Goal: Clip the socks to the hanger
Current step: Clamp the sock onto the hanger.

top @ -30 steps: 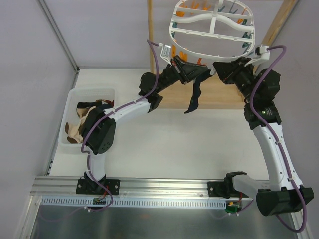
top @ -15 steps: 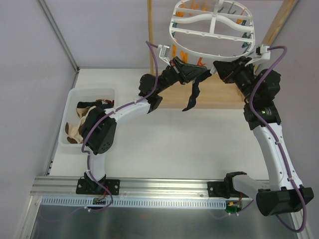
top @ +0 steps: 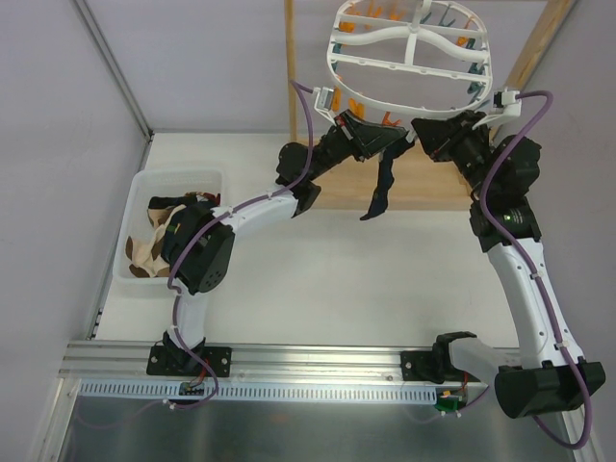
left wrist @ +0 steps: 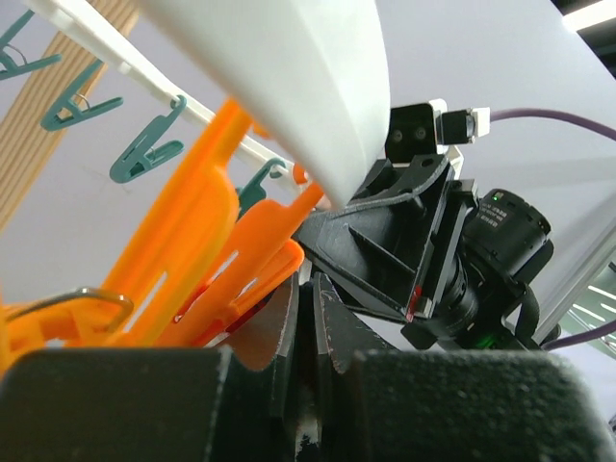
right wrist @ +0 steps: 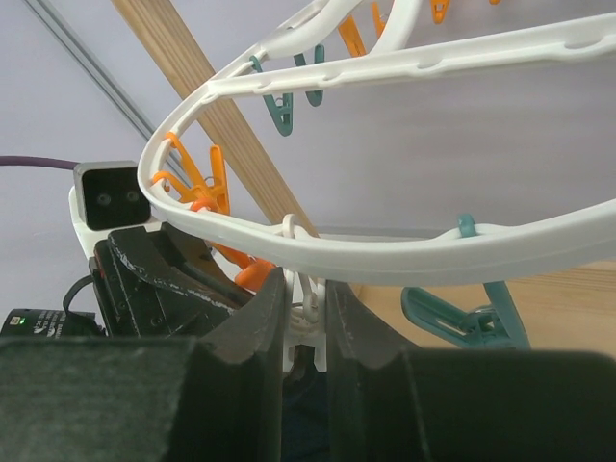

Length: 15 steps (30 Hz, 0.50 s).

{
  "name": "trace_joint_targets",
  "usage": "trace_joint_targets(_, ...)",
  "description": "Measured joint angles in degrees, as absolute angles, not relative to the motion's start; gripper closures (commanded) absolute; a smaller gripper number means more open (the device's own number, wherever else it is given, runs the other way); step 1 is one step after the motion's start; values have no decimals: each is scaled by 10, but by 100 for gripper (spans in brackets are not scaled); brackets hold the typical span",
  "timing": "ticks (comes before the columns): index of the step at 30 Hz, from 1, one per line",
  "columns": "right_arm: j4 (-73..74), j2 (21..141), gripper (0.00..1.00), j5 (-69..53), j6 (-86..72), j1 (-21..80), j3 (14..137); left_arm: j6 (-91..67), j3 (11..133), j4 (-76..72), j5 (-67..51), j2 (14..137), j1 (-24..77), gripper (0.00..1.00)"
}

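Note:
The white oval hanger (top: pixel 414 101) hangs at the top, ringed with orange and teal pegs. My left gripper (top: pixel 371 138) is shut on the top of a dark navy sock (top: pixel 380 192), which hangs limp just under the hanger's near rim. In the left wrist view the jaws (left wrist: pixel 315 289) are pressed together beside orange pegs (left wrist: pixel 192 231) under the rim (left wrist: pixel 289 77). My right gripper (top: pixel 426 135) faces it. In the right wrist view it (right wrist: pixel 306 289) is shut on a white peg (right wrist: pixel 310 279) hanging from the rim (right wrist: pixel 385 255), with dark fabric (right wrist: pixel 308 404) below.
A white bin (top: pixel 140 192) with more dark and tan socks stands at the left. The light wooden stand (top: pixel 289 67) holds the hanger, and its base board (top: pixel 433 188) lies under the sock. A teal peg (right wrist: pixel 462 322) hangs right of my right jaws.
My left gripper and the hanging sock have shifted a little to the right, closer to the right gripper. The right arm has barely moved.

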<state>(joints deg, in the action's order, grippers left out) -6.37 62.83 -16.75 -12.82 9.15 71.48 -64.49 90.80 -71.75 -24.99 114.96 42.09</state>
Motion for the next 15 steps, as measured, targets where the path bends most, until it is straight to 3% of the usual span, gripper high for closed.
trace_joint_targets(15, -67, 614, 99, -159, -128, 91, 707, -655, 936, -718, -248, 1152, 428, 100)
